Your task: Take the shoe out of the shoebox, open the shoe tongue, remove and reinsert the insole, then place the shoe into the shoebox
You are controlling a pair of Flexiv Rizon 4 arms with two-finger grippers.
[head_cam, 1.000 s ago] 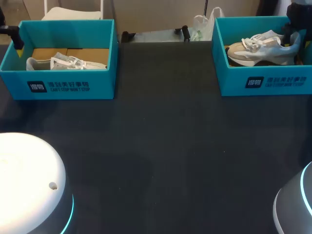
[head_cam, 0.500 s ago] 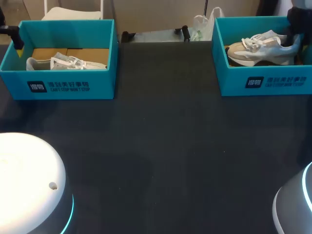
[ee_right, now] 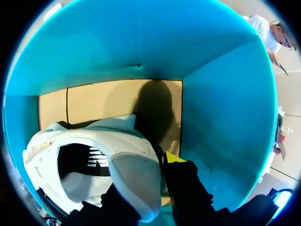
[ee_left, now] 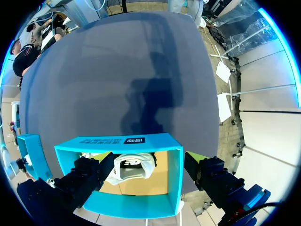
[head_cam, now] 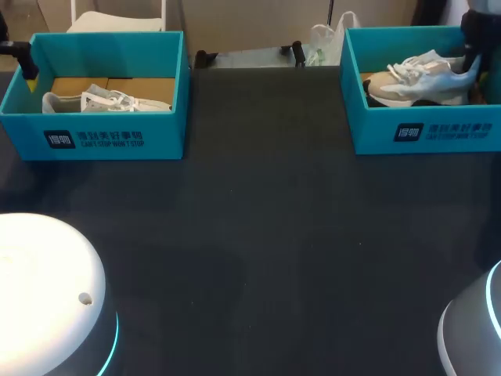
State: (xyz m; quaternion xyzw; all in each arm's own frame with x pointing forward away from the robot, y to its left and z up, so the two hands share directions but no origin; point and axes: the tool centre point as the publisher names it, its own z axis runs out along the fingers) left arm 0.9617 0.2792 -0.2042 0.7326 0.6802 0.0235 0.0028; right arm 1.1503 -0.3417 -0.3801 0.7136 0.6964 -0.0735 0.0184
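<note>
Teal walls of the right box (head_cam: pixel 368 117) enclose the shoe (head_cam: pixel 415 74), which lies inside with its toe toward the table's middle and its heel at our right gripper (ee_right: pixel 150 188). The fingers are clamped on the heel collar, one inside and one outside, a hold we judge is meant to lift the shoe out without crushing the tongue. Our left gripper (ee_left: pixel 149 172) hangs with fingers wide apart at the end wall of the left box (ee_left: pixel 122 207), where a second shoe (ee_left: pixel 134 167) lies — likely parked until the first reaches the table (head_cam: pixel 258 235).

left pincer (ee_left: pixel 146 173): spread wide, aimed downward | right pincer (ee_right: pixel 157 181): clamped across shoe (ee_right: pixel 124 162) heel, aimed downward
</note>
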